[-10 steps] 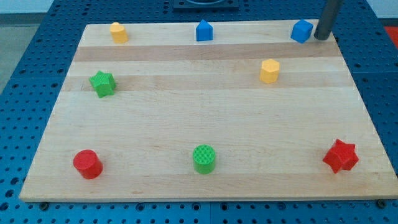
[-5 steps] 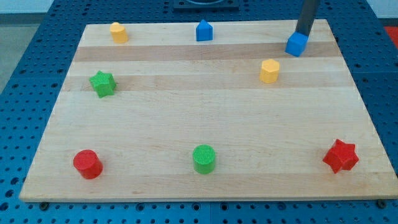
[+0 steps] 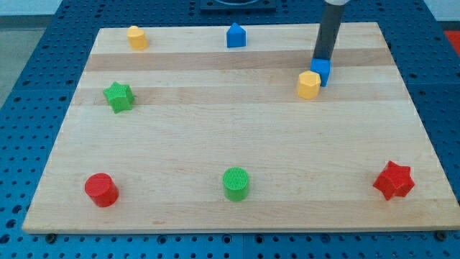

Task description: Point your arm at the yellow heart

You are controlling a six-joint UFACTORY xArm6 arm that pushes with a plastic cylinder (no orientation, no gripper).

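My tip [image 3: 321, 59] stands at the view's upper right, touching the top side of a blue cube [image 3: 321, 72]. The cube's lower left side presses against a yellow block [image 3: 308, 85] that looks hexagonal. A second yellow block [image 3: 136, 37], its shape hard to make out, sits near the board's top left corner, far to the left of my tip.
A blue house-shaped block [image 3: 236, 34] is at the top middle. A green star [image 3: 118, 96] is at the left. A red cylinder [image 3: 101, 189], a green cylinder [image 3: 236, 183] and a red star [image 3: 393, 180] line the bottom of the wooden board [image 3: 215, 137].
My tip moved left and down, pushing the blue cube from the top right corner down against the yellow hexagonal block, which shifted slightly left.
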